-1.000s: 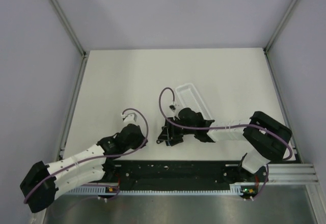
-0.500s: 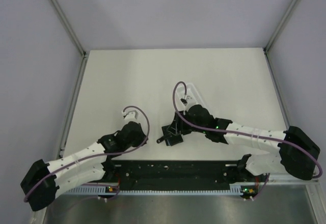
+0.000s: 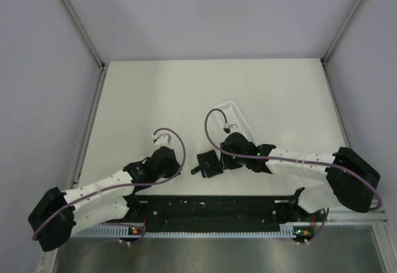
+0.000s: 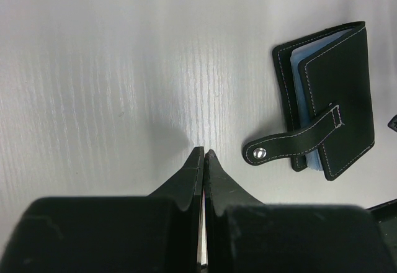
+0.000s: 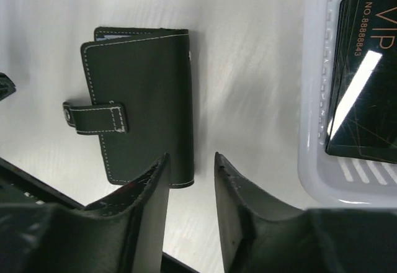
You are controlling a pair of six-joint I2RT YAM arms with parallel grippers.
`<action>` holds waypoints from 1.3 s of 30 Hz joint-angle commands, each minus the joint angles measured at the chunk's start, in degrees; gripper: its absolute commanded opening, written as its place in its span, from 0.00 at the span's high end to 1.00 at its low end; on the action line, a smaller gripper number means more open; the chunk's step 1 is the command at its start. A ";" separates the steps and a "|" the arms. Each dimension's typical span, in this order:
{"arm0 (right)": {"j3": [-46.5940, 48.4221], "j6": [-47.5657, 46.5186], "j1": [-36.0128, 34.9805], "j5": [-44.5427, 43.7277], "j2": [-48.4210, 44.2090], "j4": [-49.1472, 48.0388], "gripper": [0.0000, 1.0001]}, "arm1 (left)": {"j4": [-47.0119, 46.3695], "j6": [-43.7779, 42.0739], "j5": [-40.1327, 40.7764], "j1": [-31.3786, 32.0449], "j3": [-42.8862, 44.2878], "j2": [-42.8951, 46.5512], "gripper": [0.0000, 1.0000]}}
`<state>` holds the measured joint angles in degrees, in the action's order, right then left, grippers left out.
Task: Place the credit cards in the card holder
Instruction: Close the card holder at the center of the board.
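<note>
From above you get bright, even, diffuse light: the table (image 3: 155,93) reads a clean off-white, and the arms throw only faint, soft-edged shadows close under themselves. Focus holds across that whole view. In the left wrist view the left gripper (image 4: 203,152) is a dark, blurred mass near the lens, with a soft grey shadow just ahead of its tips. The card holder (image 4: 332,93) is sharp enough to show its stitching. In the right wrist view a white bar of glare cuts across the top of the credit cards (image 5: 366,93), the tray (image 5: 316,130) washes out pale, and the right gripper (image 5: 190,158) is dark and soft
</note>
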<state>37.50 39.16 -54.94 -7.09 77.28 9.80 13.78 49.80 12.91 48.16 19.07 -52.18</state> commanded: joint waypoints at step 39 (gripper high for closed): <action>6.19 -2.33 3.52 5.60 9.82 2.15 1.00 | -11.68 -5.15 -4.56 -1.40 8.79 -19.72 1.00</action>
<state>41.08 37.87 -51.83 -3.36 85.62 12.97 1.52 45.52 8.38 46.94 25.76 -72.31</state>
